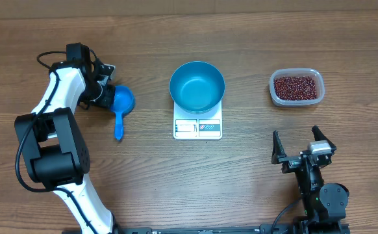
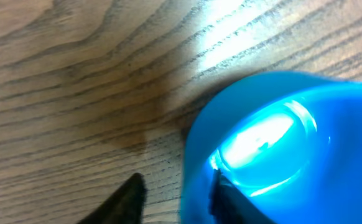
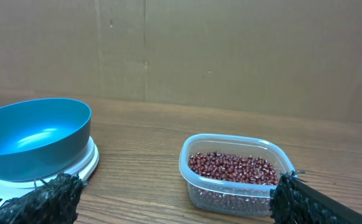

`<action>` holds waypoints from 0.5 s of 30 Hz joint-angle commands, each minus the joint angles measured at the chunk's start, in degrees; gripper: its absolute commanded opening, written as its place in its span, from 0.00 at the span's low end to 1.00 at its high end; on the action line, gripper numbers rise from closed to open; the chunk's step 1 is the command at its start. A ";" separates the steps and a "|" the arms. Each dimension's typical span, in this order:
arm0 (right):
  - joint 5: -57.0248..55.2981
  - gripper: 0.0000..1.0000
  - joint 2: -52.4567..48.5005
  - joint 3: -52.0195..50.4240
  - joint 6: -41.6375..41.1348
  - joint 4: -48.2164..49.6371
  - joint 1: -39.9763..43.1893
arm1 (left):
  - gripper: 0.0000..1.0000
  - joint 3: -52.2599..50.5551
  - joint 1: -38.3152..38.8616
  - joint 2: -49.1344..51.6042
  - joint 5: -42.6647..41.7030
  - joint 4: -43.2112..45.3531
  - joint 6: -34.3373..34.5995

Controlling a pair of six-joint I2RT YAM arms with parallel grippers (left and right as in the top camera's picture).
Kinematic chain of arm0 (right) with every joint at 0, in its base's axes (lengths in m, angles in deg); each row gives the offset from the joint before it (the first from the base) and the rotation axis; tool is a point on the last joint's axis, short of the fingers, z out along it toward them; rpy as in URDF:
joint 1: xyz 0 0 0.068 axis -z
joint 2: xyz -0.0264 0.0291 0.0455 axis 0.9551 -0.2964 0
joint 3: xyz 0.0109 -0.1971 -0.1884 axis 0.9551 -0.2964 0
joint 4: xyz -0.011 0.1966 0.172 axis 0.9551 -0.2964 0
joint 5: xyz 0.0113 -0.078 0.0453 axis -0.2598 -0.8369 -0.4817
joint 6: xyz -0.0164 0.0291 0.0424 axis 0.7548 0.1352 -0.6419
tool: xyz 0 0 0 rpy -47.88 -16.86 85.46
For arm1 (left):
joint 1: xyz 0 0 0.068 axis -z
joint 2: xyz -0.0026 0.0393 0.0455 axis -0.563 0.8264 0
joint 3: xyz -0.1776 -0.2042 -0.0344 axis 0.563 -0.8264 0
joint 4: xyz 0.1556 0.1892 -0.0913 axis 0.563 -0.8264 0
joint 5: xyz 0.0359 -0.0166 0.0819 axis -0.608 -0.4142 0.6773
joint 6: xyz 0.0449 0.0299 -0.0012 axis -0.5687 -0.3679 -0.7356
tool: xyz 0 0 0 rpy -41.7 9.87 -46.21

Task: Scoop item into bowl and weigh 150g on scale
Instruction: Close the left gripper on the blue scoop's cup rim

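The bowl [image 1: 197,86] stands empty on the scale [image 1: 197,125] in the middle of the table [image 1: 143,39]. It covers the far part of the scale, and the front edge with the display stays visible. The beans [image 1: 296,87] lie in a clear tub [image 1: 273,93] to the right of the bowl, well apart from it. A blue scoop [image 1: 122,101] lies on the table to the left of the scale, its handle pointing to the near edge. The left gripper [image 2: 175,194] is at the cup of the scoop: one finger [image 2: 227,199] is inside it against the wall, the other [image 2: 128,199] is outside and seems a little apart from it. Whether the wall is really clamped, I cannot tell. The right gripper [image 1: 297,136] hovers near the front right of the table, fingers spread wide, holding nothing.
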 commanded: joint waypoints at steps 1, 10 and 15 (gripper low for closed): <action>-0.09 1.00 0.46 -0.59 0.04 0.15 -0.26 | 0.16 -0.52 -0.28 0.92 -1.16 0.07 -0.28; -0.07 1.00 0.46 -0.59 0.04 0.15 -0.26 | 0.04 0.39 -0.20 0.66 -1.84 -0.72 1.29; -0.09 1.00 0.46 -0.59 0.04 0.15 -0.26 | 0.04 7.32 -0.09 -0.76 -1.77 -7.82 2.21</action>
